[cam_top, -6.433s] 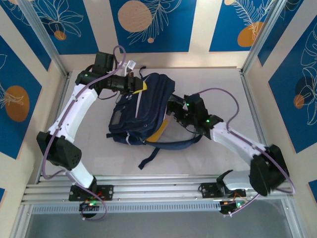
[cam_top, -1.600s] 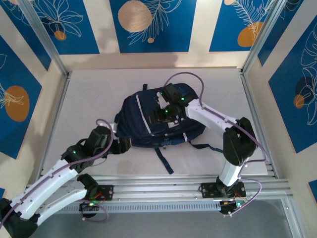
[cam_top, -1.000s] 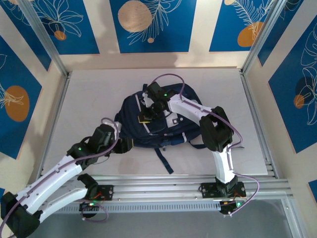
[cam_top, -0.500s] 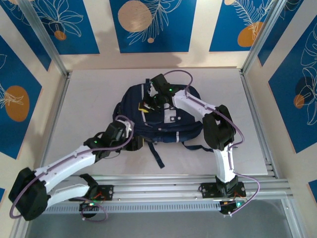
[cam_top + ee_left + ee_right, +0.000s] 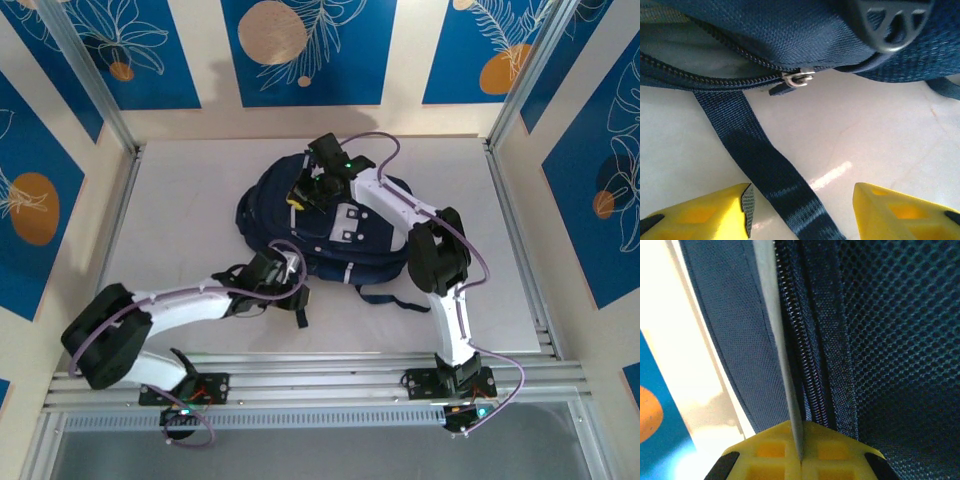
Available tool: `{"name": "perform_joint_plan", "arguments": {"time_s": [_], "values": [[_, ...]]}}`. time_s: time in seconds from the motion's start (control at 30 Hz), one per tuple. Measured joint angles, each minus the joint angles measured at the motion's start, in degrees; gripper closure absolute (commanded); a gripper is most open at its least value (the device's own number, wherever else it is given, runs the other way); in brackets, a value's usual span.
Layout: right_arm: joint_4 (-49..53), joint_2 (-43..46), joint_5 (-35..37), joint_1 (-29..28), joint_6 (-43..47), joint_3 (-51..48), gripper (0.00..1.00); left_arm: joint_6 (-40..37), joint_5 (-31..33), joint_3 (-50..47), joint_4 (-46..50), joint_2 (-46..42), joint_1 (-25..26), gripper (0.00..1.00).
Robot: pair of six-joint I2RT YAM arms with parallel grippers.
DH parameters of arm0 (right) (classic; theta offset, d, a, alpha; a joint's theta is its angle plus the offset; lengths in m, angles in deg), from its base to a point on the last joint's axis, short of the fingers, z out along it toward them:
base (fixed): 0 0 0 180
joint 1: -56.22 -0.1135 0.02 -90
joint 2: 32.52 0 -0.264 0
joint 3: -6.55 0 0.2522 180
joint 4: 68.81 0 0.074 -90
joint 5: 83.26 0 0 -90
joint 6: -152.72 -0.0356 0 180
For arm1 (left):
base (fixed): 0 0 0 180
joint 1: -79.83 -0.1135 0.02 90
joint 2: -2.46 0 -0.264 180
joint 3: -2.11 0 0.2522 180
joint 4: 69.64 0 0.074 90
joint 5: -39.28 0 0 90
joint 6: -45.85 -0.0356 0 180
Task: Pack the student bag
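The student bag (image 5: 330, 235), navy with pale grey patches, lies in the middle of the table. My right gripper (image 5: 302, 192) sits at its back left part. In the right wrist view this gripper (image 5: 800, 454) is shut on a thin pale grey strip (image 5: 780, 360) of the bag, beside a zip. My left gripper (image 5: 290, 287) is at the bag's near edge, low over the table. Its yellow fingers (image 5: 715, 210) stand open, and a dark strap (image 5: 755, 160) lies on the table between them, not pinched. A metal zip pull (image 5: 796, 80) hangs just beyond them.
A loose strap (image 5: 395, 300) trails from the bag's near right side, by the right arm's forearm (image 5: 440, 260). Metal rails (image 5: 320, 385) run along the near edge. The white table (image 5: 170, 220) runs out to frame posts at both sides.
The left gripper has come down to the bag's near edge and its jaws have opened part way. The right gripper has moved toward the back, and the bag has turned with it.
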Motion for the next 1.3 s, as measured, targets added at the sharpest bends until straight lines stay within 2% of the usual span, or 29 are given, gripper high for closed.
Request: {"name": "perform_joint_plan", "arguments": {"time_s": [0.27,0.5,0.67,0.8,0.93,1.03,1.3], "values": [[-0.2,-5.11,-0.76,4.26,-1.07,0.13,1.0,-1.79,5.92,5.86,0.26,4.46,0.04,0.38],[-0.5,-6.36,-1.99,6.88,-2.14,1.79,1.0,-1.64,6.12,10.16,-0.33,11.32,0.04,0.36],[0.26,-8.68,-2.4,7.54,-1.81,4.76,1.0,-1.38,6.23,10.54,0.33,10.88,0.04,0.41],[1.7,-10.64,-1.66,7.74,-0.09,7.48,1.0,-1.36,7.85,10.56,2.27,5.62,0.04,0.45],[1.86,-11.08,-1.07,7.78,1.25,7.85,1.0,-0.83,9.05,11.41,2.69,2.1,0.04,0.41],[1.84,-11.15,-1.07,7.78,1.64,7.85,1.0,0.17,8.81,13.14,2.56,4.61,0.04,0.4],[1.75,-11.32,-1.09,7.78,2.23,7.85,1.0,0.26,8.22,15.69,2.16,13.68,0.04,0.49]]}}
